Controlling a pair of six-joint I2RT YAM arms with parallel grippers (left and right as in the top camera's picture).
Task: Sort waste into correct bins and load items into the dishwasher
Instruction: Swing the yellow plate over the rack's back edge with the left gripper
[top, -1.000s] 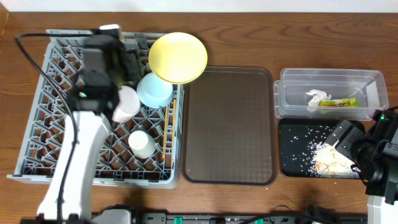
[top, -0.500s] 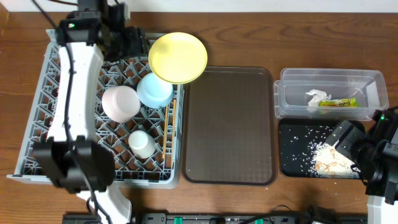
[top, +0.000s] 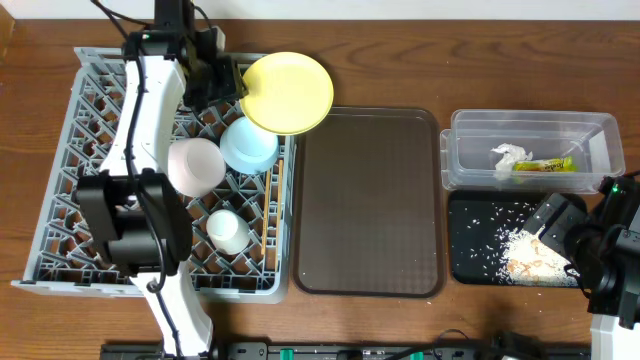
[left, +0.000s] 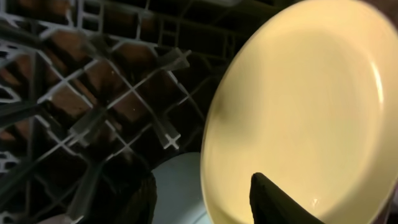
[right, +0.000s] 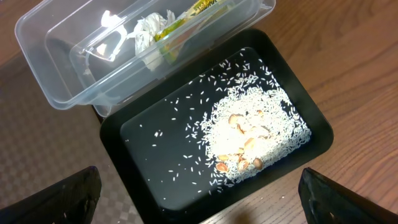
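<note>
Seen from overhead, the grey dish rack (top: 50, 240) fills the left of the table, and we find the yellow plate (top: 290, 92) leaning at its far right corner, tilted, with the left gripper (top: 225, 85) right at the plate's left edge. Just in front of the plate sits the light blue bowl (top: 250, 145), touching the pale pink bowl (top: 197, 165) on its left. The white cup (top: 228, 230) lies nearer the front, and the chopsticks (top: 270, 205) run along the rack's right side. A brown tray (top: 368, 200) lies between the rack and the bins. At the far right the clear tub (top: 600, 135) holds the napkin (top: 508, 158) and the wrapper (top: 545, 166), while the black tray (top: 470, 240) just in front of it carries the rice (top: 530, 255), with the right gripper (top: 548, 225) over it. Turning to the left wrist view, we see two dark fingers (left: 280, 199) about half spread with the plate's rim between them. One lies against the yellow face, the other stands off with the blue bowl showing in the gap, so nothing looks clamped. Through the right wrist camera we look down on tub and black tray, the rice heaped toward the tray's right, and that hand's fingertips (right: 74, 193) sit at the frame's bottom corners, spread wide and holding nothing.
</note>
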